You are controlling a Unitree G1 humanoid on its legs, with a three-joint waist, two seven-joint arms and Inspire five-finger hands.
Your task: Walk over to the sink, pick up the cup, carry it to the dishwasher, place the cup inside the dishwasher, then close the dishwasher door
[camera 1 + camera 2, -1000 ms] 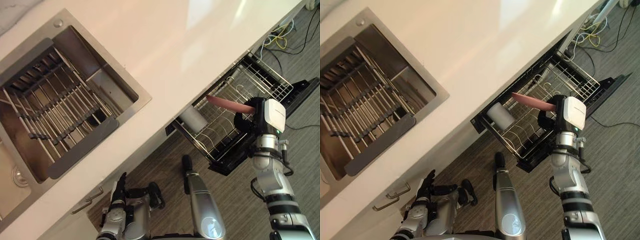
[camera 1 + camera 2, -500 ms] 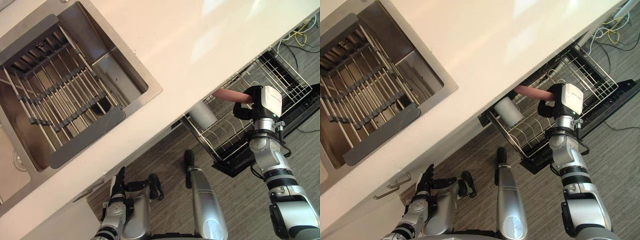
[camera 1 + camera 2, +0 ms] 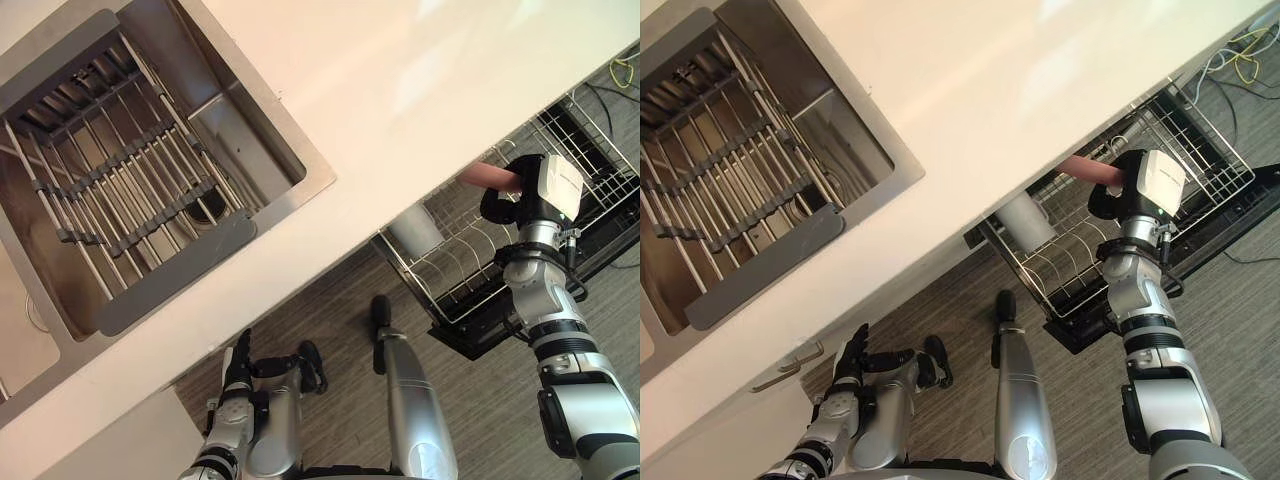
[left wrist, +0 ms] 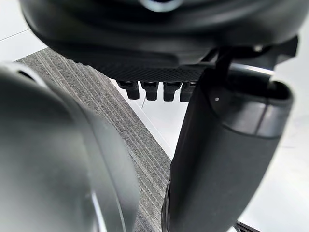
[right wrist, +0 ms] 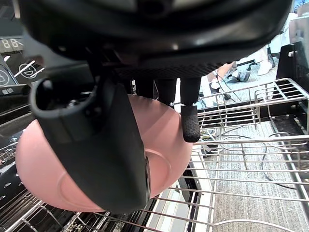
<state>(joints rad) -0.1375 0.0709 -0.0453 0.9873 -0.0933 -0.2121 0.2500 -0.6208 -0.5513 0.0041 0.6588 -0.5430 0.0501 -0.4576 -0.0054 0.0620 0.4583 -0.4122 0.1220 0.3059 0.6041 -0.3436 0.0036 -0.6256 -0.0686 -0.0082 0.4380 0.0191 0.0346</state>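
My right hand is shut on a pink round dish, thumb across its face and fingers behind it. It holds the dish edge-on above the pulled-out wire rack of the dishwasher, with the dish's far part hidden under the counter edge. A pale cup lies in the rack near the counter, to the left of the dish. My left hand hangs low in front of the cabinet, fingers straight.
The steel sink with a slatted rack is set in the white counter at upper left. The dishwasher door lies open over grey floor. Cables lie at the far right. A cabinet handle is near my left hand.
The view has shifted. My right hand has carried the pink dish farther in toward the counter edge, which now hides more of it. The left hand has stayed low.
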